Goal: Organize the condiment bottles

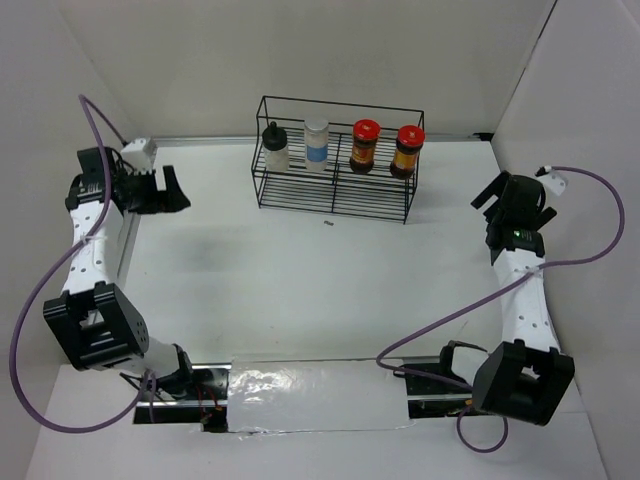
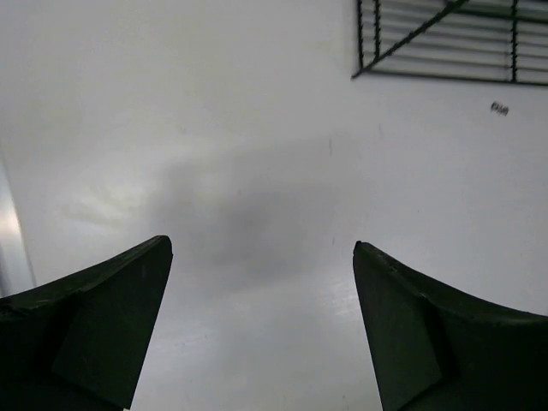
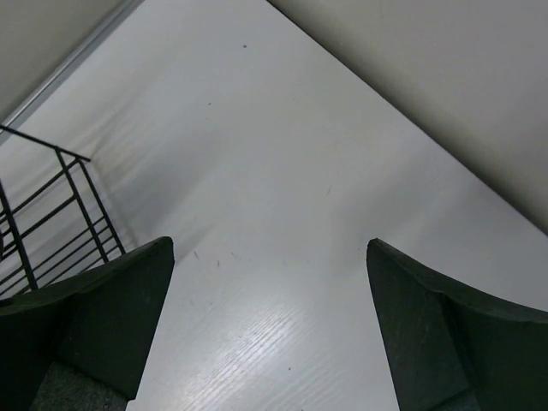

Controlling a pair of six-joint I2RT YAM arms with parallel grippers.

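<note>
Four bottles stand upright in a row inside the black wire rack [image 1: 335,200] at the back of the table. From left: the whitish black-capped bottle [image 1: 274,148], the white blue-labelled bottle [image 1: 316,146], and two dark-brown jars with red lids, one [image 1: 364,147] beside the other [image 1: 406,152]. My left gripper [image 1: 178,190] is open and empty at the far left, well clear of the rack; its wrist view [image 2: 263,248] shows only bare table between the fingers. My right gripper [image 1: 487,195] is open and empty at the far right; its wrist view [image 3: 270,244] shows bare table.
A small dark speck [image 1: 329,222] lies on the table just in front of the rack. White walls close the table in on the left, back and right. A rack corner shows in the left wrist view [image 2: 445,43] and the right wrist view [image 3: 51,214].
</note>
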